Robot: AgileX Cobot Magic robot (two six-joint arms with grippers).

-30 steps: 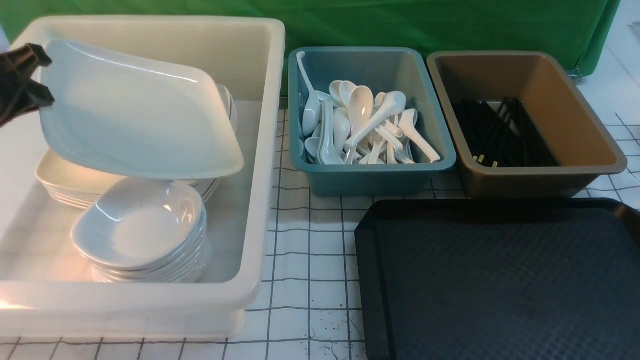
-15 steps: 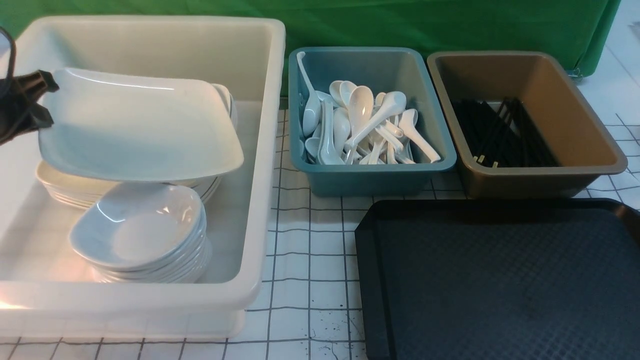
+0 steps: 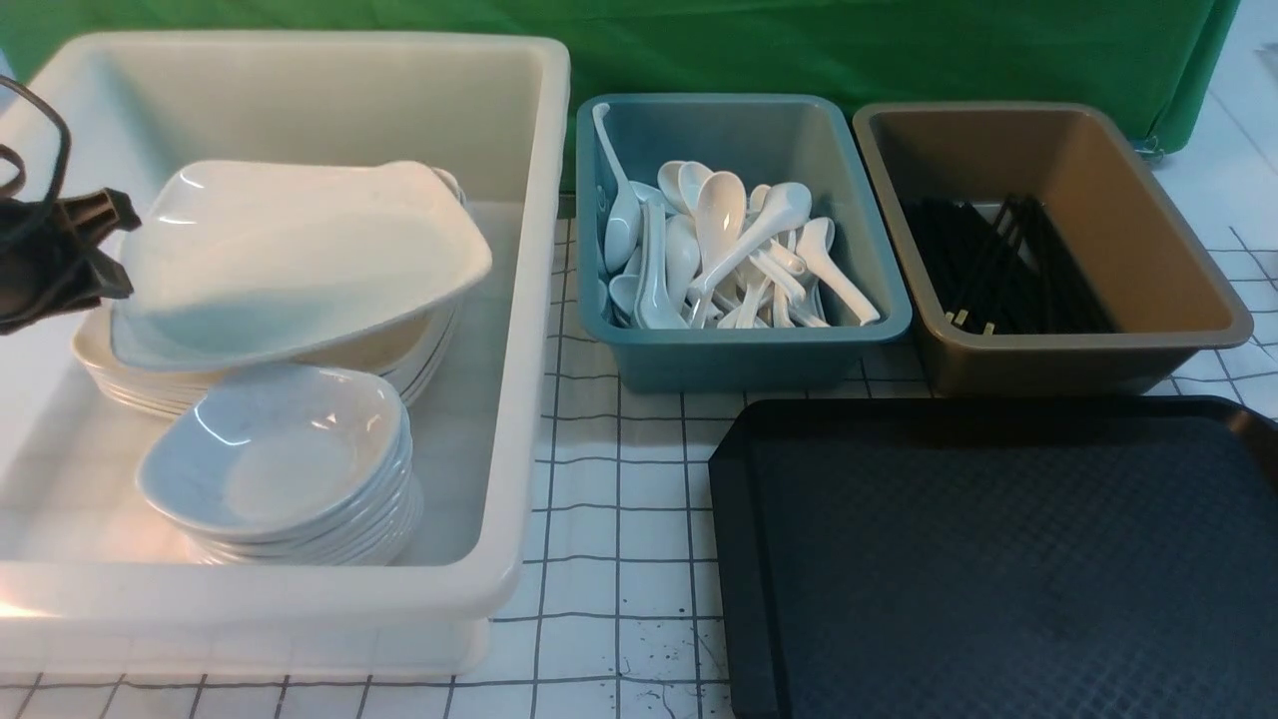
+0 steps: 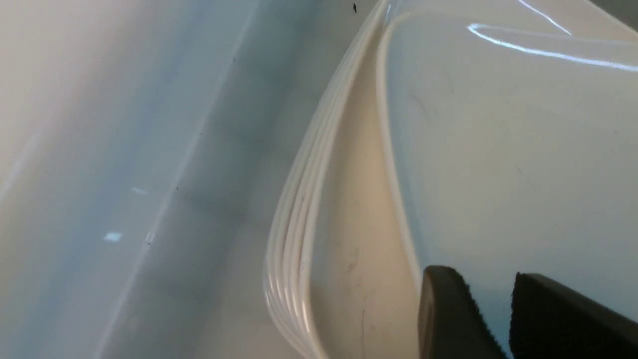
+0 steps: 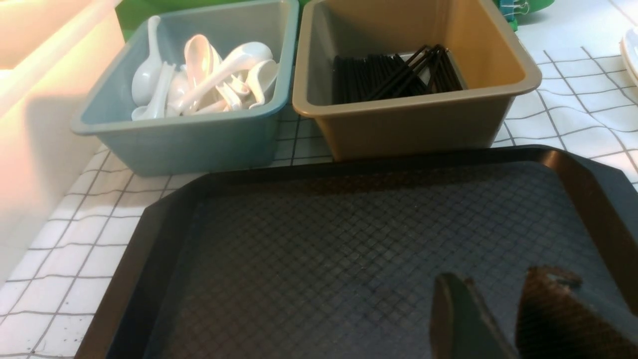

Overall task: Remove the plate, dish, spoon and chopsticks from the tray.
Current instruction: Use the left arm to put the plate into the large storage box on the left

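the tray (image 3: 998,559) shows bare, so the step in hand looks like the last one: stacking the plate (image 3: 300,250) in the big white tub (image 3: 300,60). the left gripper (image 3: 95,250) is letting go of the plate's near-left rim, and the plate stretches away from it over the plate stack (image 3: 100,384), tilted, its far side apparently higher. next it likely settles on the stack, and the opened gripper draws away. the right gripper (image 5: 498,319) hangs over the tray, jaws slightly apart, holding nothing.

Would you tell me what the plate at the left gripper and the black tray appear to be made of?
Plate: glossy white, sharp highlights; likely glazed ceramic or melamine. Tray: matte black, diamond-embossed, moulded rim; probably plastic.
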